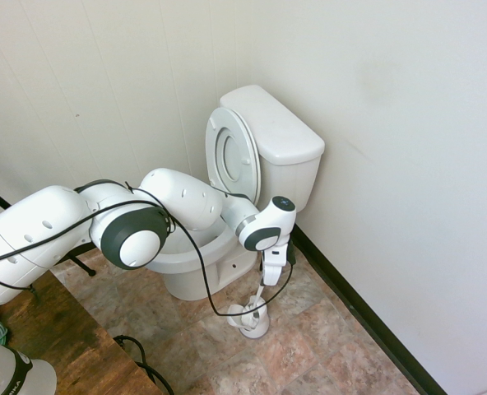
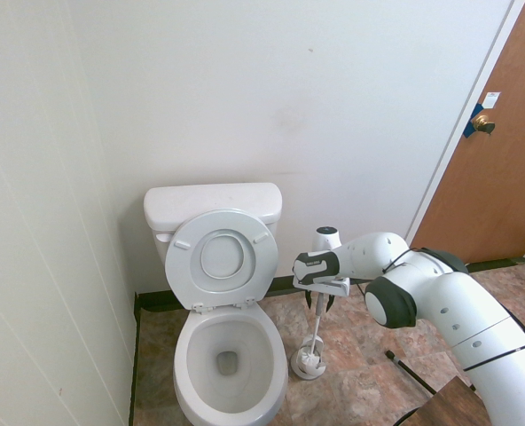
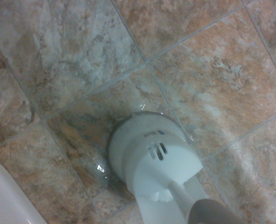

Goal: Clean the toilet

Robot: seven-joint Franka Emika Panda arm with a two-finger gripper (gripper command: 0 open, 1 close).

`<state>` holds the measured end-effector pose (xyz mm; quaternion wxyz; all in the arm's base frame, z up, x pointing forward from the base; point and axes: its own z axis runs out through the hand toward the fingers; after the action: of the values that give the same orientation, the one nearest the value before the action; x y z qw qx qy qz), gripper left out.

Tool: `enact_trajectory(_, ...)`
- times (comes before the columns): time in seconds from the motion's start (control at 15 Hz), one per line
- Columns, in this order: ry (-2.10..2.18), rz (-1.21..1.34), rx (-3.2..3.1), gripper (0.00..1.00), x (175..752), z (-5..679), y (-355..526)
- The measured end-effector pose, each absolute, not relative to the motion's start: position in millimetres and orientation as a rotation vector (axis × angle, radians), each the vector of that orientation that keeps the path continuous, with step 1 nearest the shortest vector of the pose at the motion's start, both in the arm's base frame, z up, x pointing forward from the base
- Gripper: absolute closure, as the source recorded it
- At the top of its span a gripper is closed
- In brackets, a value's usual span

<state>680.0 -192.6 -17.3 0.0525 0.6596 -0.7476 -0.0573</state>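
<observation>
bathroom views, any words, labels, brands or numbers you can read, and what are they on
No text can be read in any view.
Brush holder: a small dark mark by its slots in the wrist view, too blurred to read.
Door: a small white tag above the knob, too small to tell whether it bears print.
Robot base: dark lettering at the picture's lower left edge, cut off and illegible.
Toilet: no visible marking.
</observation>
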Motion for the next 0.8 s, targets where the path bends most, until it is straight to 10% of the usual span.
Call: enact_trajectory(0.8,-2.278,-0.170,2.004,1.00,679.1,-17.0,-199.5)
